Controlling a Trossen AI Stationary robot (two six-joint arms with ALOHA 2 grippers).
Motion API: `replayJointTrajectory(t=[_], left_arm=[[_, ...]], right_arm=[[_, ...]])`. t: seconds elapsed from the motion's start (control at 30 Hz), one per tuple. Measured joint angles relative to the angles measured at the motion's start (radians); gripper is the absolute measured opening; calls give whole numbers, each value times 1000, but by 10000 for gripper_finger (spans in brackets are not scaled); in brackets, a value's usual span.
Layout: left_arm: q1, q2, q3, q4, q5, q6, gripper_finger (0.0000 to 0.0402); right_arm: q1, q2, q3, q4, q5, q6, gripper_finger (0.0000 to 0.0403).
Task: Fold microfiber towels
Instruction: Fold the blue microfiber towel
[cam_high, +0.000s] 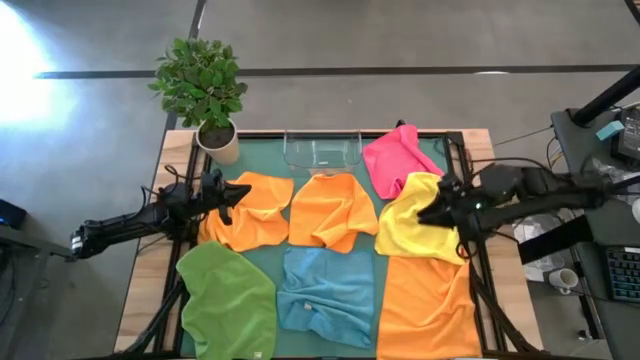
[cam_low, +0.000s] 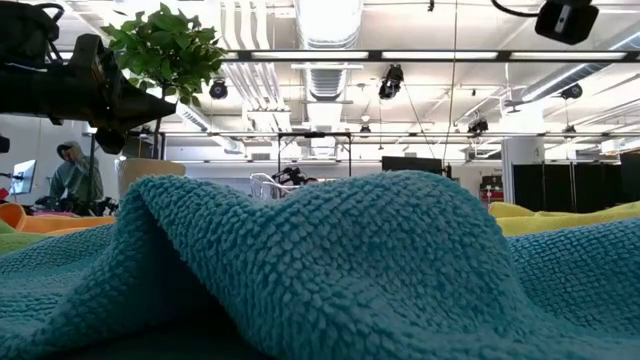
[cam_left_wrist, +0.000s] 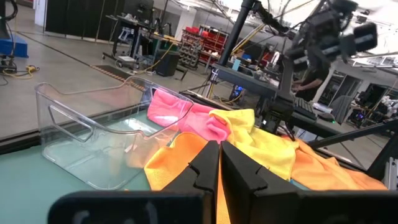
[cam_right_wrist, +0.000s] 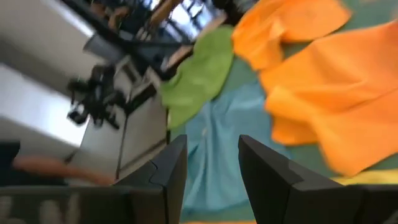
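Light blue towel (cam_low: 330, 260): cloth, looped nubby pile, matt. Orange towel (cam_high: 333, 208), yellow towel (cam_high: 418, 222), pink towel (cam_high: 397, 158): soft matt cloth, just ahead of the left gripper (cam_left_wrist: 219, 163). Tray (cam_left_wrist: 93, 140): clear glossy plastic. Table (cam_high: 145, 290): pale wood rim, matt green top
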Motion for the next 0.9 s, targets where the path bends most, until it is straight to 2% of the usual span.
replayJointTrajectory(t=[0.2,0.3,0.63,0.9], left_arm=[[0,0,0,0,0,0,1],[0,0,0,0,0,0,1],[0,2,0,0,0,0,1],[0,0,0,0,0,0,1]], right_arm=[[226,129,17,14,162,26,134],[297,206,45,19,219,32,134],[393,523,210,12,219,19,134],[434,731,397,-33,191,-24,134]])
